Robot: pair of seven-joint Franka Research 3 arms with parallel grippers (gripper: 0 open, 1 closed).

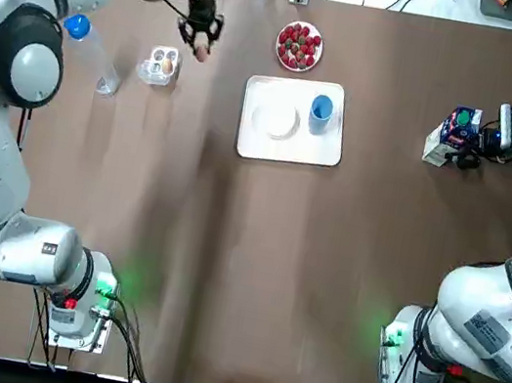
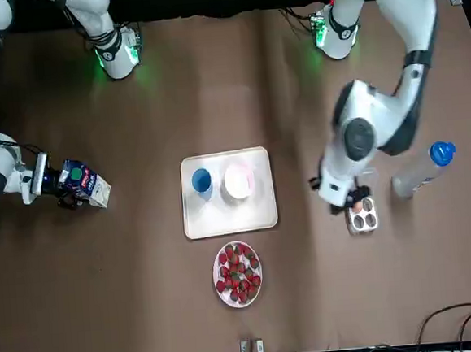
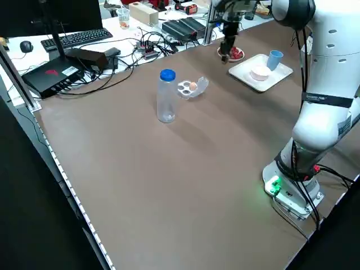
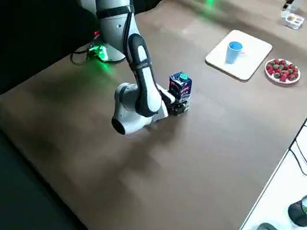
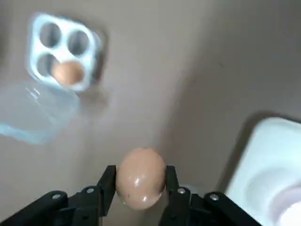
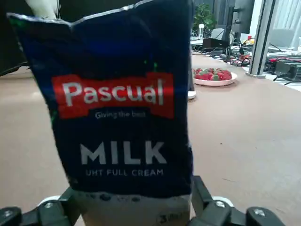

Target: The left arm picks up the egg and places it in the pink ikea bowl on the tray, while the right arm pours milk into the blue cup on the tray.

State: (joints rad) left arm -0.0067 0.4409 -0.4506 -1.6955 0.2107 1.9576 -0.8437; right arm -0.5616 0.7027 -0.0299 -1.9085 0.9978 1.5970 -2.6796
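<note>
My left gripper (image 1: 201, 43) hangs above the table between the egg carton (image 1: 160, 66) and the white tray (image 1: 329, 143), shut on a brown egg (image 5: 141, 177). A second egg (image 5: 67, 73) lies in the clear carton. The pink bowl (image 1: 277, 117) and blue cup (image 1: 321, 112) stand on the tray. At the table's right side my right gripper (image 1: 478, 140) is shut on the dark blue milk carton (image 1: 457, 129), which stands upright on the table; the carton (image 6: 120, 113) fills the right wrist view.
A plate of strawberries (image 1: 300, 45) sits just beyond the tray. A clear water bottle with a blue cap (image 1: 90, 50) stands left of the egg carton. Cables run along the far edge of the table.
</note>
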